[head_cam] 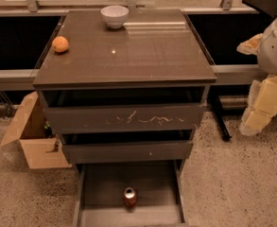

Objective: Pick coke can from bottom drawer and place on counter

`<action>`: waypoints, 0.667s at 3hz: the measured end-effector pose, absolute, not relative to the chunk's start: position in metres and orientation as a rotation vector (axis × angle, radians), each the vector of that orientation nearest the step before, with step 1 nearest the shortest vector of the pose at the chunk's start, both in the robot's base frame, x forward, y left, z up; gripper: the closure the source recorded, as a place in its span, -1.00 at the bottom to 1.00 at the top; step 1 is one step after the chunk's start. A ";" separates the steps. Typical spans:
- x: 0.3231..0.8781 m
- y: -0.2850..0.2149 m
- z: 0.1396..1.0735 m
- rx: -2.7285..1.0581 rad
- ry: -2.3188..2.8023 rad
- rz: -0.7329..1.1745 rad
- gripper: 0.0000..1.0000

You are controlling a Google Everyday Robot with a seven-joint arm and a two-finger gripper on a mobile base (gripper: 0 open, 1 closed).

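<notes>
Below the counter (142, 56): coke can (130, 196) upright in the pulled-out bottom drawer (105, 183)
Can stands on the drawer floor near its front wall, midway across. On the counter: orange (60, 44) at the left edge, white bowl (114, 16) at the back edge. Right of the counter, well apart and lower than its top: gripper (251, 124), cream-coloured; wide open. Left of the counter, on the floor: open cardboard box (31, 141)
</notes>
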State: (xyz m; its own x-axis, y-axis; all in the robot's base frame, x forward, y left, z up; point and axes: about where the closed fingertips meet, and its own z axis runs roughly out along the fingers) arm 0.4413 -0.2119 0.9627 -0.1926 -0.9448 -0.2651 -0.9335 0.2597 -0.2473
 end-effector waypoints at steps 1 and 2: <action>0.446 -0.202 0.929 -1.710 2.078 0.072 -1.00; 0.452 -0.189 0.891 -1.702 1.964 0.177 -1.00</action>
